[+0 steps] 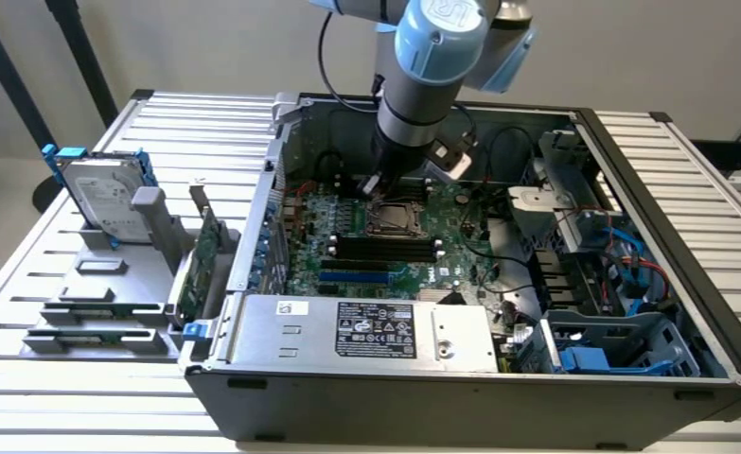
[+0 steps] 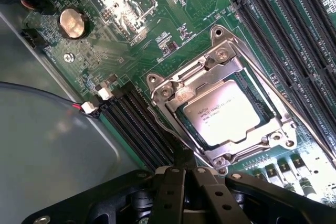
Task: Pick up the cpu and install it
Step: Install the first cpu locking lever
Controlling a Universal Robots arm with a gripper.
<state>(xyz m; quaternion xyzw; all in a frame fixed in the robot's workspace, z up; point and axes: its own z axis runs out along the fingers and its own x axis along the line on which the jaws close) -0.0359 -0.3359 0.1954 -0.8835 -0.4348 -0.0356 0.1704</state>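
My gripper [image 2: 184, 163] is closed tight and holds nothing. The cpu [image 2: 223, 116] lies flat in the socket [image 2: 157, 90], just ahead of and below my fingertips.

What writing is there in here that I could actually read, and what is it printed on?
Nothing reads clearly enough to quote.
cpu: rows of dark print on its metal top, too blurred to read.
black label on the silver box: white print and symbols, too small to read.
hard drive: a pale label, too small to read.
green board: white markings, too small to read.
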